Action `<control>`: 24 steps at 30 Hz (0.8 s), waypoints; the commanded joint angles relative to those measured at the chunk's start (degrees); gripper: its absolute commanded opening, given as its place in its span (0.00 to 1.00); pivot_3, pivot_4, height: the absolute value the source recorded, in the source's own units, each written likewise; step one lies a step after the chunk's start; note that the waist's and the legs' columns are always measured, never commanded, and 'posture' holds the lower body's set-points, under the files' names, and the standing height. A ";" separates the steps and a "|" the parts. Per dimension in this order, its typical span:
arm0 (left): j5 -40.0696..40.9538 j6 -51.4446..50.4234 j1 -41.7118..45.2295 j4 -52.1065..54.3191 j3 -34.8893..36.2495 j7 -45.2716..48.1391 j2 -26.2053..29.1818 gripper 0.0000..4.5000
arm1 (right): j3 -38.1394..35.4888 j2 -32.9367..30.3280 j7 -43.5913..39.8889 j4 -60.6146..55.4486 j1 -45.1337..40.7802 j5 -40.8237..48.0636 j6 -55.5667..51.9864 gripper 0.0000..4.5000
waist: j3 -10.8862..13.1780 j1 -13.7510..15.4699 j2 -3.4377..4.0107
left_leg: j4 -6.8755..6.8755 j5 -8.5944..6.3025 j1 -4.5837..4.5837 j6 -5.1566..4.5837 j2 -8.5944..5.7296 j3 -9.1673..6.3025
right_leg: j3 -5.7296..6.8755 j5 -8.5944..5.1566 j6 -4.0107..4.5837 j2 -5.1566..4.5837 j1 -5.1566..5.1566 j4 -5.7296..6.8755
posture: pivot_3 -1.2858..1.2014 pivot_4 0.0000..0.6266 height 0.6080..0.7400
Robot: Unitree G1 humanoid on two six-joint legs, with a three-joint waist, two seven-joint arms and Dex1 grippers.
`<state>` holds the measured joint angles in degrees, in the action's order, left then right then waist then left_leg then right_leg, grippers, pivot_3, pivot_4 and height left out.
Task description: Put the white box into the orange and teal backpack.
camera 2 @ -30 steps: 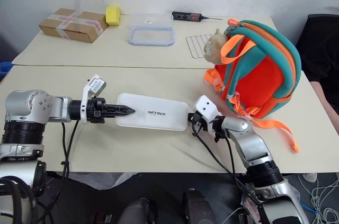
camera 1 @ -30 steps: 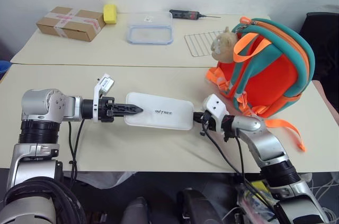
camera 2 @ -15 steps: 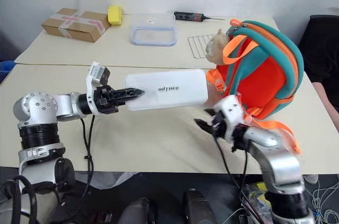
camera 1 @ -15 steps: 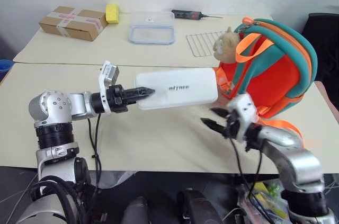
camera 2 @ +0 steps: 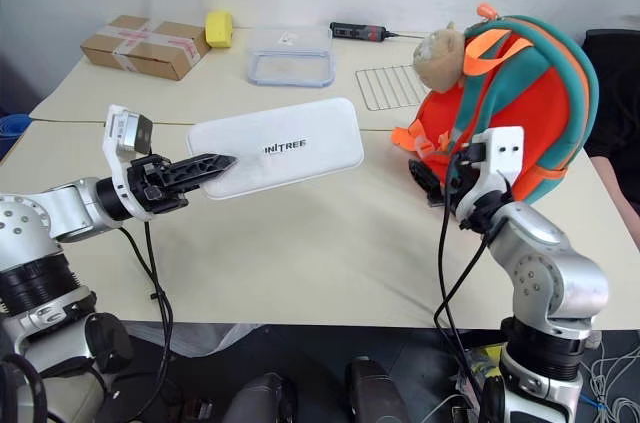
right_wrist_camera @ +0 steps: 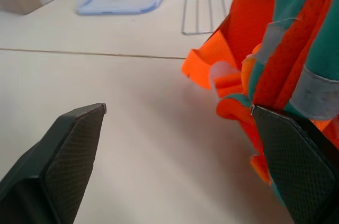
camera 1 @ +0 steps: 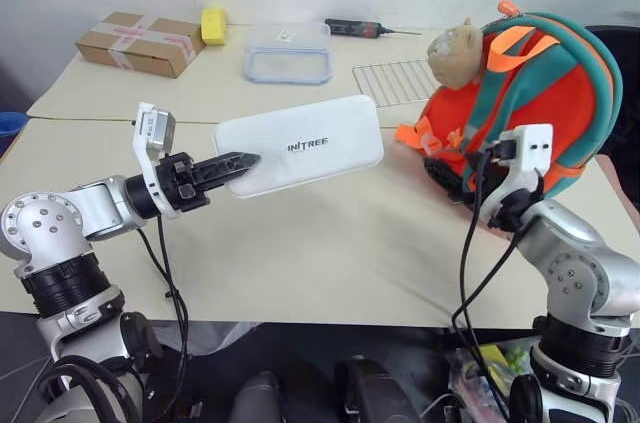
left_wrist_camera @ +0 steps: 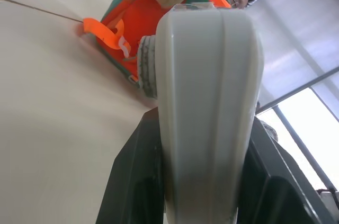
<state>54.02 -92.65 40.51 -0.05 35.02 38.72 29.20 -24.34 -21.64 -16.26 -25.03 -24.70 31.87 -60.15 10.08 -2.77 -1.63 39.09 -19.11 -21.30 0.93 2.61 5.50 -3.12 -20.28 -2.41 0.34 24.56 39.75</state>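
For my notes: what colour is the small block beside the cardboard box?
Yellow. The small block shows best in the left eye view.

From the head pair you look forward and down over both arms. Beyond the left gripper (camera 1: 238,161) you see the white box (camera 1: 300,146), and past the right gripper (right_wrist_camera: 177,144) the orange and teal backpack (camera 1: 545,93). Your left wrist camera sits tight against the box's edge, facing that backpack. Your right wrist camera looks low along its spread fingers (right_wrist_camera: 63,155); the backpack's straps lie close ahead.
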 commanded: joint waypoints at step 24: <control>1.90 10.61 1.55 -1.41 -2.76 -2.92 4.89 0.28 | 4.09 3.04 3.25 22.25 -15.18 1.87 13.78 1.00 | -0.01 -1.53 -0.01 | -0.04 0.02 0.05 0.03 0.06 0.02 | -0.05 0.00 0.00 0.09 -0.01 0.00 | 0.52 0.24 1.00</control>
<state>54.31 -83.45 41.07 -2.72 31.00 35.69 33.01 -21.36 -18.93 -12.52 -3.87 -39.27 34.44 -48.22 10.07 -4.31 -1.65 39.04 -19.09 -21.25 0.96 2.67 5.53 -3.16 -20.27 -2.41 0.43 24.55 39.75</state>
